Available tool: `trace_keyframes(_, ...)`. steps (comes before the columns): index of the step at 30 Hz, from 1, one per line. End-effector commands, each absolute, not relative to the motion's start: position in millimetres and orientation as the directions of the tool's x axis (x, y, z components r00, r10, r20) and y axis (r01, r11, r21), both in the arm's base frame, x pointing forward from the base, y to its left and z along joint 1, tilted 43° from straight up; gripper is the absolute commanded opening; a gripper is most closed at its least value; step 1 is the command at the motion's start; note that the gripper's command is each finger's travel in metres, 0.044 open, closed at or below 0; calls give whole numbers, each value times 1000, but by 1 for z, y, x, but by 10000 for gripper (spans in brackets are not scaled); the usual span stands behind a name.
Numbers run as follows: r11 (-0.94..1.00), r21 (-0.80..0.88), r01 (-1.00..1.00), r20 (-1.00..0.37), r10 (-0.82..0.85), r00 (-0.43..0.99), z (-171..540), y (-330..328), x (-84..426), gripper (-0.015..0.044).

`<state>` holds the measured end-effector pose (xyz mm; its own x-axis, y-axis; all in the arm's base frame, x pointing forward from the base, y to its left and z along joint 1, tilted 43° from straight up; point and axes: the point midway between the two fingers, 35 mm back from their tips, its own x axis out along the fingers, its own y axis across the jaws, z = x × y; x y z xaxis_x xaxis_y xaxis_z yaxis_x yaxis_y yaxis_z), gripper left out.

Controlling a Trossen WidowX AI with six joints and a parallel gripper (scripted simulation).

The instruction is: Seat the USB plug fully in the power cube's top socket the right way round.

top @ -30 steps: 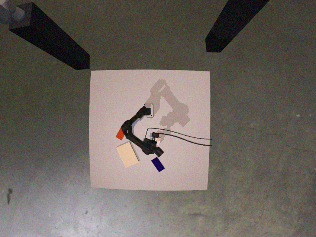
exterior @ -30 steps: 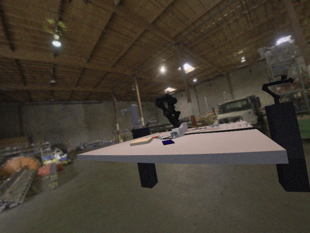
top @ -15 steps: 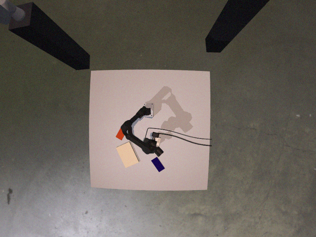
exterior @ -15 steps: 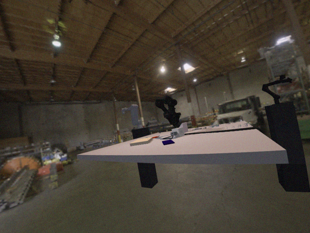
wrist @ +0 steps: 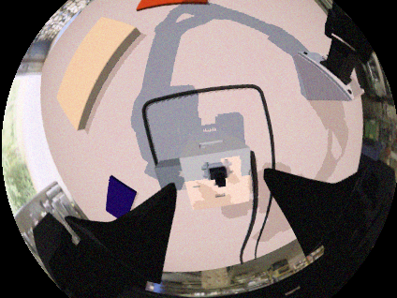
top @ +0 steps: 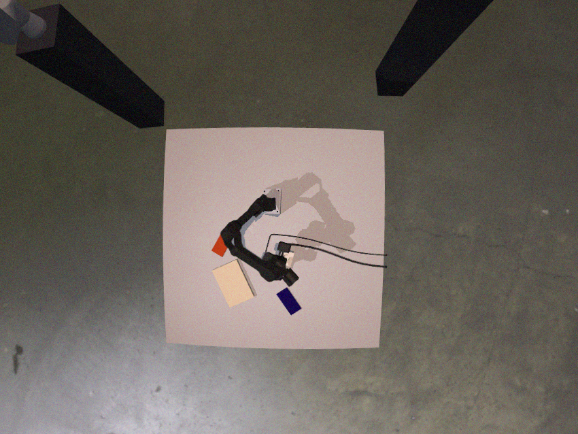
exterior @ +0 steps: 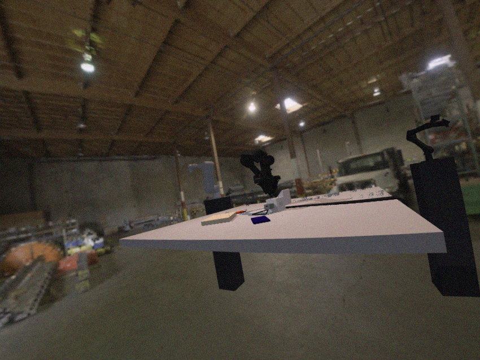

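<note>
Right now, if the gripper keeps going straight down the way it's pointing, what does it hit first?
Most likely the black USB plug on top of the power cube, which sits between the open gripper fingers in the wrist view; height above it is unclear.
</note>
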<state>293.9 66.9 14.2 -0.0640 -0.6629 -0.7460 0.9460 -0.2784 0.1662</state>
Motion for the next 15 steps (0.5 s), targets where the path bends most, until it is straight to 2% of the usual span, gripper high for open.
trace_keyframes(1, -278, 168, 946, -746, -663, -63, 14, 67, 294, 309)
trace_keyframes(12, -278, 168, 946, -746, -663, -63, 14, 67, 294, 20)
trace_keyframes(15, -278, 168, 946, -746, -663, -63, 14, 67, 294, 0)
